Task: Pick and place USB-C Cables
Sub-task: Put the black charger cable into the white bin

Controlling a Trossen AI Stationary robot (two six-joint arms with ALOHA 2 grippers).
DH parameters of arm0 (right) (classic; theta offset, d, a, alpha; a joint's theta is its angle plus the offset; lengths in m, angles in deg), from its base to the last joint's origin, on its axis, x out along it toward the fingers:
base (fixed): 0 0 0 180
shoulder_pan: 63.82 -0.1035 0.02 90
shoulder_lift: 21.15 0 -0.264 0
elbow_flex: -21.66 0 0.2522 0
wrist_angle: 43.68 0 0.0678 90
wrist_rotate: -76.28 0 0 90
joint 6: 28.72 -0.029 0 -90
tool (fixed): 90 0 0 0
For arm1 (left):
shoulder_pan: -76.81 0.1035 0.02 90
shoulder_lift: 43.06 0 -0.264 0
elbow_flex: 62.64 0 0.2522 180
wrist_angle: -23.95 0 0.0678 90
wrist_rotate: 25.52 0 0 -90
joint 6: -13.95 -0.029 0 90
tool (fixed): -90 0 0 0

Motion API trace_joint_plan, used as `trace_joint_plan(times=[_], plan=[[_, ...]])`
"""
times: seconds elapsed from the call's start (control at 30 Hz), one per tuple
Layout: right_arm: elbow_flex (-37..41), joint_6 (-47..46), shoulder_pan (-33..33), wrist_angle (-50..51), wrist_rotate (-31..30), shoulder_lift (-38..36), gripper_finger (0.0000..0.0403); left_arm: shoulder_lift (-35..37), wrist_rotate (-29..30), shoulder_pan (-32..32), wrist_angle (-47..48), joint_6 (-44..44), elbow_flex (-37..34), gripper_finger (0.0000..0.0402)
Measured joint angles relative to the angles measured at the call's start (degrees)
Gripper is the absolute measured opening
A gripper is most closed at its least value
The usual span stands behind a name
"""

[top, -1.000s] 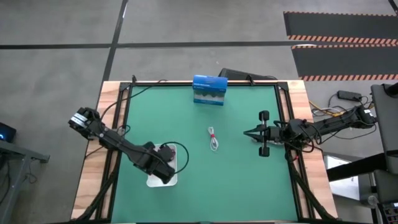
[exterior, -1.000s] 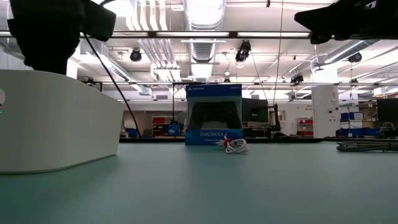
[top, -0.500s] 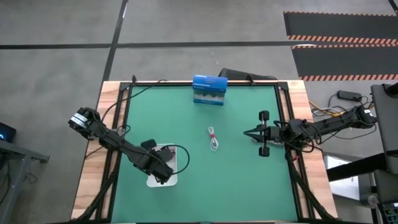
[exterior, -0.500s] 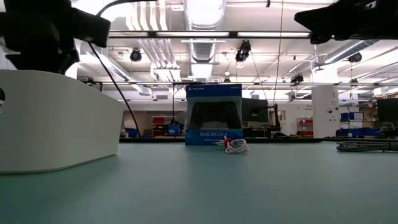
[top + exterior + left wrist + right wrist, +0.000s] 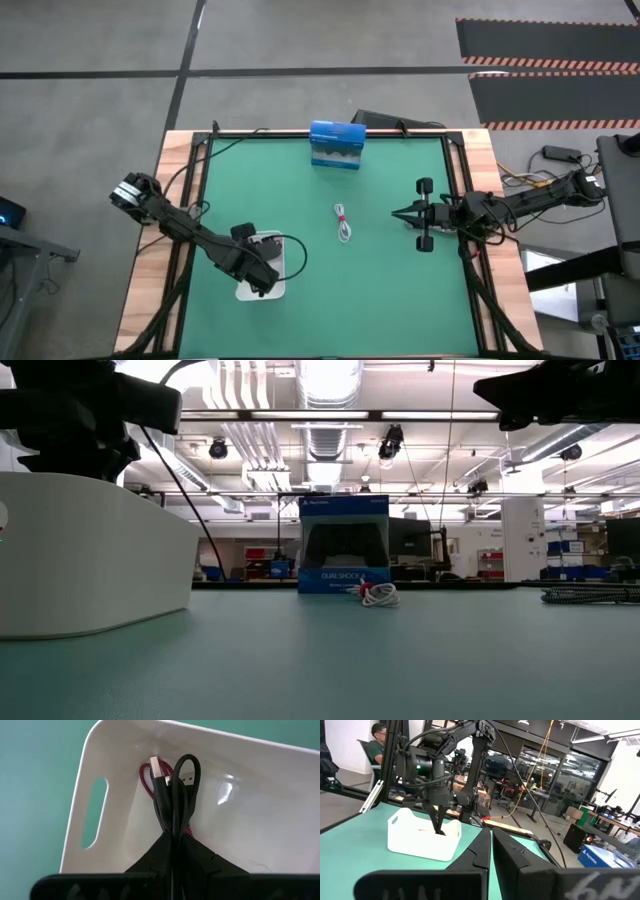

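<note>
My left gripper (image 5: 172, 837) hangs inside the white tray (image 5: 260, 780) near the tabletop's front-left corner, its fingers pinched tight on the black USB-C cable (image 5: 175, 795), whose loop dangles above the pink-red cable (image 5: 148, 779) lying on the tray floor. The white cable (image 5: 343, 222) lies out in the middle of the green tabletop (image 5: 380, 290), in front of the blue DualShock box (image 5: 337, 145) at the far edge. My right gripper (image 5: 397, 213) hovers near the right edge, fingers pressed together on nothing.
</note>
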Motion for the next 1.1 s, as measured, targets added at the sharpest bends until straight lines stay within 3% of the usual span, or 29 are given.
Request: trace_joint_plan(times=[0.8,1.1], plan=[[0.02,0.02,-0.02,0.00,0.00,0.00,0.0009,0.00,0.60,0.04,-3.32,-0.10,-3.76,0.0018],[0.02,0.02,0.00,0.00,0.00,0.00,0.0009,0.00,3.44,0.04,-4.19,0.03,-3.76,0.0018]])
